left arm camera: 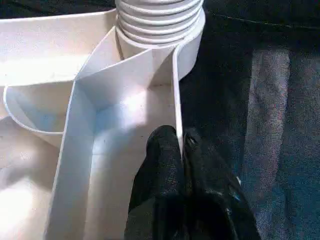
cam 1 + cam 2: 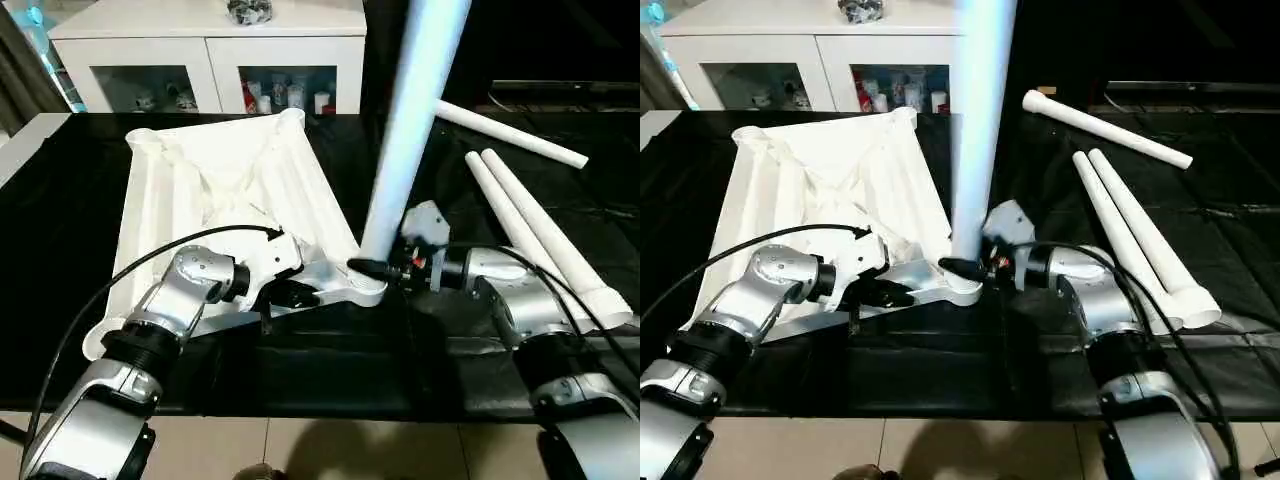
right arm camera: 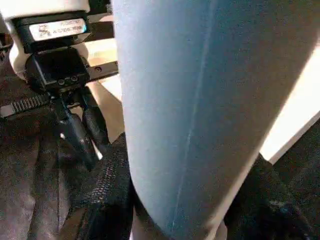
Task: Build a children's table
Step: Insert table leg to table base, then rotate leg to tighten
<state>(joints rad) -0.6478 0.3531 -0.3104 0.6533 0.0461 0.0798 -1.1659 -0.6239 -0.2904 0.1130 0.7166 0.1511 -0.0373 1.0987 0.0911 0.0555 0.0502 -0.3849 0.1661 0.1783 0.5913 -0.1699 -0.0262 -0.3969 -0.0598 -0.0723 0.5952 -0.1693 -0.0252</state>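
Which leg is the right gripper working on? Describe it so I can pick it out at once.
Start at the upside-down white ribbed plastic tabletop on the black cloth. At its near corner socket one long white tapered tubular leg stands upright, with the right gripper closed around its base. The three other white legs lie flat.

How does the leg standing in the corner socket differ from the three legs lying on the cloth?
The standing leg is upright, its threaded end in the tabletop's corner socket; the three loose legs lie flat on the black cloth. The right gripper clasps the standing leg near its base; nothing holds the loose legs. All four are white tapered tubes.
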